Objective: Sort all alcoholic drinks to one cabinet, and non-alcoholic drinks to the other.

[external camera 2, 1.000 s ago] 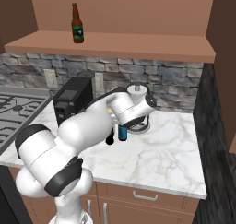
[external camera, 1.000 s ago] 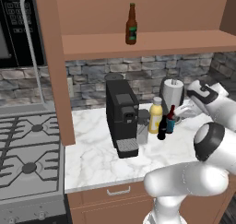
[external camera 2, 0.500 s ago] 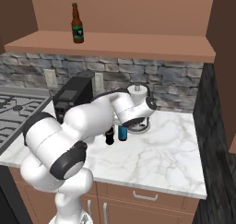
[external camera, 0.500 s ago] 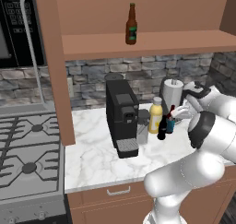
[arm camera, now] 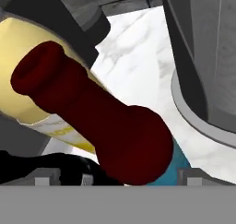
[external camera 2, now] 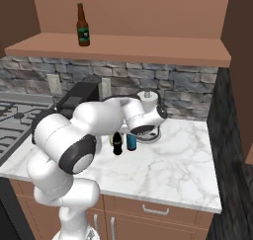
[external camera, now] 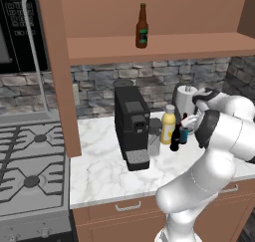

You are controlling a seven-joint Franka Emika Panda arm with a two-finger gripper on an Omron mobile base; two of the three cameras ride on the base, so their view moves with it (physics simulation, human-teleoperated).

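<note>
While the body of the blue bottle [external camera 2: 131,141] stays in view on the marble counter [external camera 2: 168,160], the gripper [arm camera: 117,179] stands wide open around its dark red neck, gripping nothing, and the brown bottle [external camera: 142,26] stands on the cabinet shelf [external camera: 159,46] above.

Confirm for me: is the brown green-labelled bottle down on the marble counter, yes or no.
No, the brown green-labelled bottle stands upright on the wooden cabinet shelf above the counter.

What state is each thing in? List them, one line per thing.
Brown bottle: upright on the cabinet shelf.
Blue bottle: on the counter, dark red neck close before the gripper.
Yellow bottle: upright on the counter.
Cola bottle: upright beside the blue bottle.
Gripper: open, holding nothing.
</note>
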